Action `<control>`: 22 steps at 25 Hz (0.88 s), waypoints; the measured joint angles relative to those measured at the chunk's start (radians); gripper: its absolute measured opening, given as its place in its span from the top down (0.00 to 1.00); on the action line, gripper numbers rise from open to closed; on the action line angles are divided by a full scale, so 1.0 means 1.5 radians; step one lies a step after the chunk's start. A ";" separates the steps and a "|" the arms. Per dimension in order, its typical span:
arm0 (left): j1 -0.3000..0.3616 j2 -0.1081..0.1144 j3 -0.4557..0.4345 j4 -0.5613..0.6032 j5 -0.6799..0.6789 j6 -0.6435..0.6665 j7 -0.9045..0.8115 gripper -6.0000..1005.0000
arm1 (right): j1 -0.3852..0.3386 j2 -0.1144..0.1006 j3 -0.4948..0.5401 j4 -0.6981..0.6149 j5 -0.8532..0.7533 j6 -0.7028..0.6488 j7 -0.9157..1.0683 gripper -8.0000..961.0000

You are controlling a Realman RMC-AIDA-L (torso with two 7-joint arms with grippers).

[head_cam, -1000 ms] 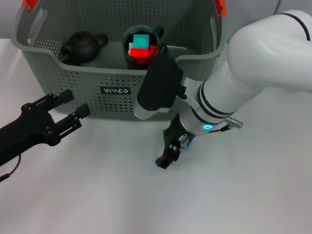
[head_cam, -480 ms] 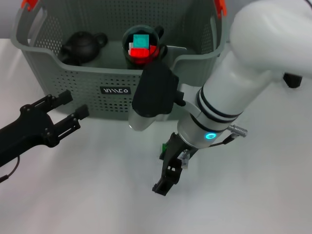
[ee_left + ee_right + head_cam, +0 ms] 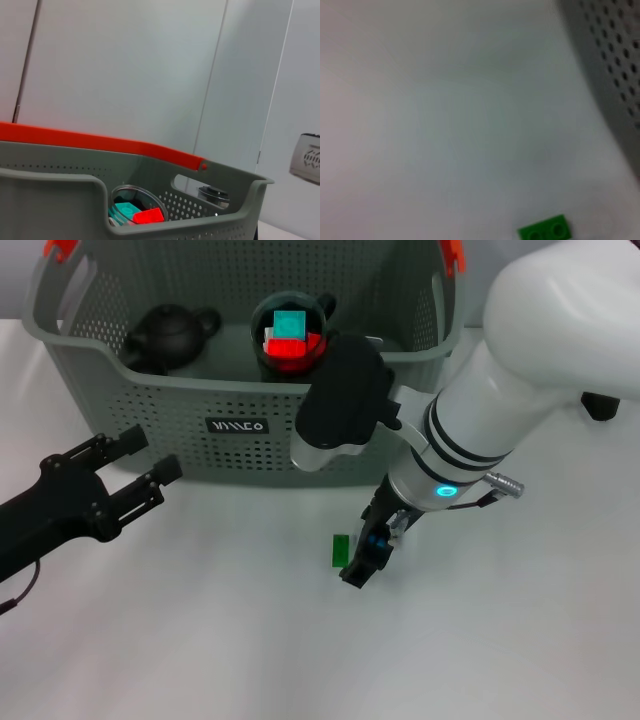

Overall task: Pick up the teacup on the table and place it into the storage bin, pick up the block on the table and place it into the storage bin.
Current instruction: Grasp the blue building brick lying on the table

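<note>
The grey perforated storage bin [image 3: 130,410] stands at the back of the table. Inside it a dark green teacup [image 3: 268,352] holds teal, red and white blocks [image 3: 290,324]. The left wrist view shows the same bin [image 3: 60,200] and teacup [image 3: 150,202]. A small green block [image 3: 341,550] lies flat on the table in front of the bin, and it also shows in the right wrist view [image 3: 545,231]. My right gripper [image 3: 362,565] points down at the table just right of this block, apart from it. My left gripper [image 3: 145,455] hovers open and empty near the bin's front left.
A black teapot [image 3: 170,332] sits in the bin's left half. Orange handle clips [image 3: 453,254] mark the bin's upper corners, and an orange handle [image 3: 100,142] runs along its rim. My bulky white right arm [image 3: 500,410] hangs over the bin's right front corner.
My right gripper swung toward the table's front, then came back toward the bin and a little to the right. The green block now shows fully beside it. My left arm stayed put.
</note>
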 joint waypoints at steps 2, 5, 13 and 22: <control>0.000 0.000 0.000 0.000 0.000 0.000 0.000 0.37 | 0.000 0.000 0.001 0.011 0.000 0.011 0.007 0.09; -0.001 0.000 0.000 0.000 0.001 0.000 0.000 0.37 | -0.003 -0.002 0.005 0.013 -0.002 0.015 0.011 0.09; -0.001 0.000 0.002 0.000 0.002 -0.001 0.000 0.37 | -0.005 -0.002 0.002 0.018 -0.026 0.024 0.019 0.09; -0.001 0.000 0.002 -0.001 0.000 0.001 0.000 0.37 | -0.003 0.000 0.001 0.029 -0.002 0.013 0.011 0.09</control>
